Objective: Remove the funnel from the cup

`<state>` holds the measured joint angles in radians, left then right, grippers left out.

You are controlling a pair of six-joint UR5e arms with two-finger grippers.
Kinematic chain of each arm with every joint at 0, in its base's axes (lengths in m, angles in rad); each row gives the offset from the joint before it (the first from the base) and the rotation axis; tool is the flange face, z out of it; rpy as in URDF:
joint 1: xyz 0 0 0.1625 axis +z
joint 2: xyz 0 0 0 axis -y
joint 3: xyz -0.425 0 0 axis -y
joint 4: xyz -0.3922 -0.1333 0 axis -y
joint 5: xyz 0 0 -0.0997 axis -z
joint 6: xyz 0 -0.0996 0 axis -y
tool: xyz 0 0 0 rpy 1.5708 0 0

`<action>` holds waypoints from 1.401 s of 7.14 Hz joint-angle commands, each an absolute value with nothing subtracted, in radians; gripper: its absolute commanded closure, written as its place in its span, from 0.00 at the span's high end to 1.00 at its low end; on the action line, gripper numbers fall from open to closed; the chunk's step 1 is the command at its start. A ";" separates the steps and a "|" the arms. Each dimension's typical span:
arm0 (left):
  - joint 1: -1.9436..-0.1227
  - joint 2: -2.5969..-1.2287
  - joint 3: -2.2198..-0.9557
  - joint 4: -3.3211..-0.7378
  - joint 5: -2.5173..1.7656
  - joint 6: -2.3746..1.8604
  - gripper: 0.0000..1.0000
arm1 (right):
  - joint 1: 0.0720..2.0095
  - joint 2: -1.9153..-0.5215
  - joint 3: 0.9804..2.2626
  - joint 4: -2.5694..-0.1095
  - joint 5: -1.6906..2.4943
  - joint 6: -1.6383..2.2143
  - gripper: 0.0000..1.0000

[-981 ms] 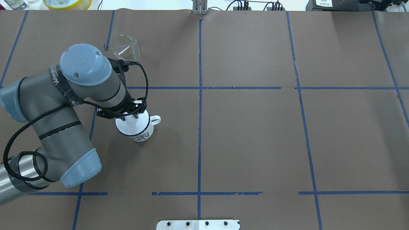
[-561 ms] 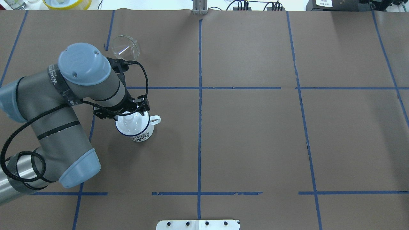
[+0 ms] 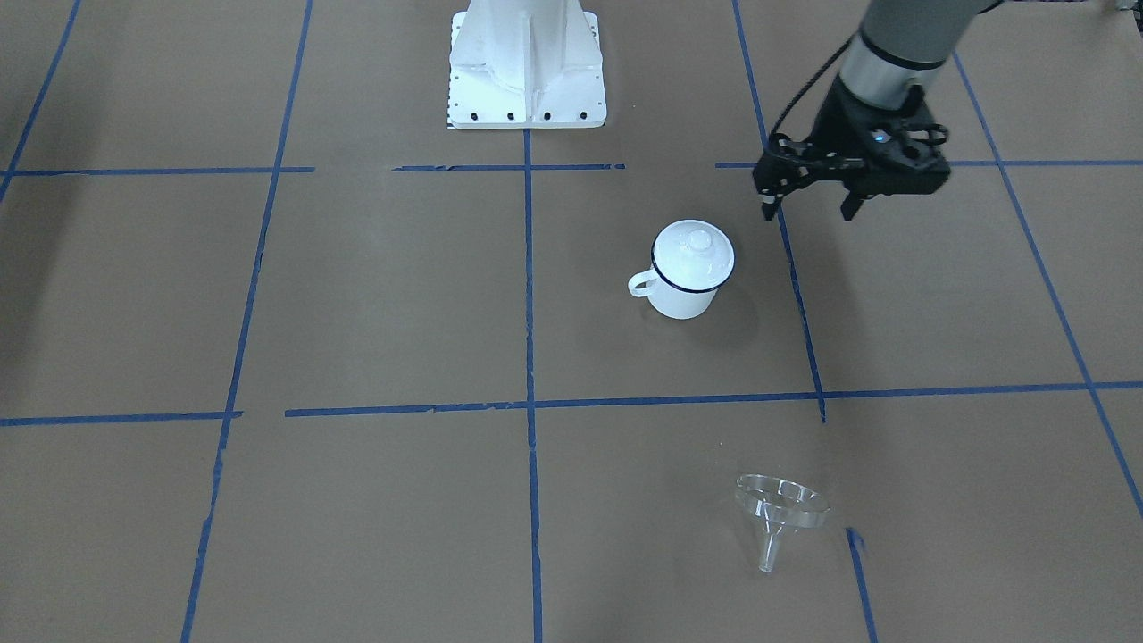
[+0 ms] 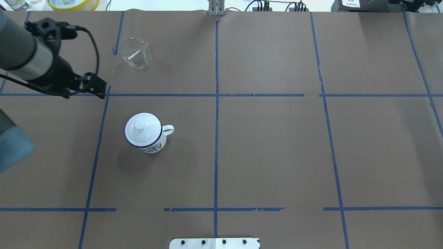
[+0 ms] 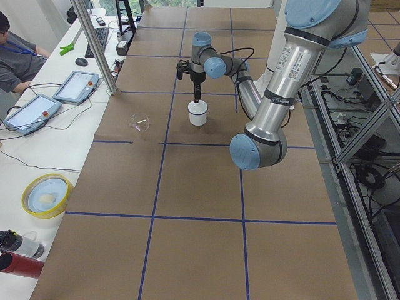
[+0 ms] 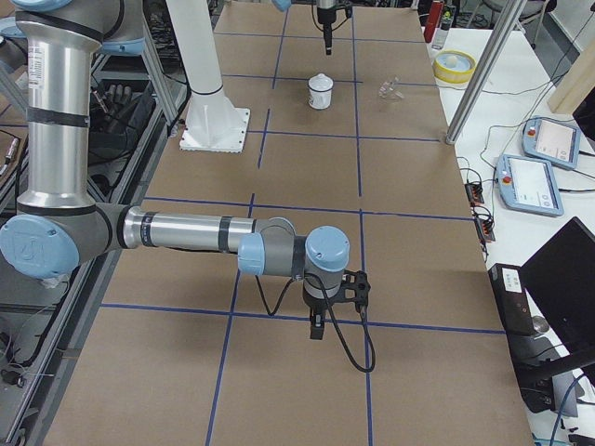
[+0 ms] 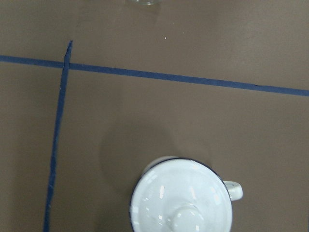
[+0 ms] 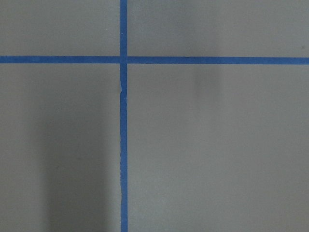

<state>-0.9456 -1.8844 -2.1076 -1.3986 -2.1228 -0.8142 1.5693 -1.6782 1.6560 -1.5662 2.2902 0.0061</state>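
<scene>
The clear funnel (image 4: 136,53) lies on its side on the brown table, apart from the cup; it also shows in the front view (image 3: 780,513). The cup (image 4: 149,144), a white mug with a dark blue rim, stands upright with a white knobbed lid (image 4: 142,129) on it. In the front view the cup (image 3: 683,299) sits left of my left gripper (image 3: 806,212), which hangs open and empty above the table. In the overhead view my left gripper (image 4: 100,91) is up and left of the cup. My right gripper (image 6: 316,330) shows only in the right side view; it hangs empty above the table, but I cannot tell whether it is open or closed.
The robot's white base (image 3: 527,62) stands at the table's robot side. A yellow bowl (image 4: 72,3) sits beyond the far left edge. Operator tablets (image 5: 56,97) and a seated person (image 5: 19,53) are beside the table. Blue tape lines cross the brown paper.
My left gripper was at the lid's knob on the cup. It has let go, lifted and pulled away to the far left. The lid stays on the cup. The funnel has not moved.
</scene>
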 commanded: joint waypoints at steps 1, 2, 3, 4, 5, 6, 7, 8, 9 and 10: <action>-1.205 -1.752 -2.076 -1.404 -2.279 -0.445 1.00 | 1.569 -1.678 1.657 -1.566 2.290 0.006 1.00; -1.326 -1.709 -2.004 -1.404 -2.334 -0.360 1.00 | 1.569 -1.678 1.657 -1.566 2.290 0.006 1.00; -1.375 -1.650 -1.964 -1.404 -2.339 -0.163 1.00 | 1.569 -1.678 1.657 -1.566 2.290 0.006 1.00; -1.475 -1.596 -1.891 -1.402 -2.338 -0.014 1.00 | 1.569 -1.678 1.657 -1.566 2.290 0.006 1.00; -1.515 -1.510 -1.838 -1.410 -2.338 0.097 1.00 | 1.569 -1.678 1.655 -1.566 2.290 0.006 1.00; -1.570 -1.490 -1.786 -1.414 -2.339 0.147 1.00 | 1.569 -1.678 1.657 -1.566 2.290 0.006 1.00; -1.600 -1.441 -1.766 -1.414 -2.338 0.149 1.00 | 1.569 -1.678 1.657 -1.566 2.290 0.006 1.00; -1.615 -1.428 -1.763 -1.417 -2.338 0.149 1.00 | 1.569 -1.678 1.657 -1.566 2.290 0.006 1.00; -1.635 -1.434 -1.769 -1.419 -2.336 0.146 1.00 | 1.569 -1.678 1.657 -1.566 2.290 0.006 1.00; -1.638 -1.445 -1.763 -1.416 -2.338 0.137 1.00 | 1.569 -1.678 1.657 -1.566 2.290 0.006 1.00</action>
<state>-1.6253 -1.4388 -1.7670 -1.4172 -2.3372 0.1435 1.5693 -1.6782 1.6566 -1.5662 2.2902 0.0061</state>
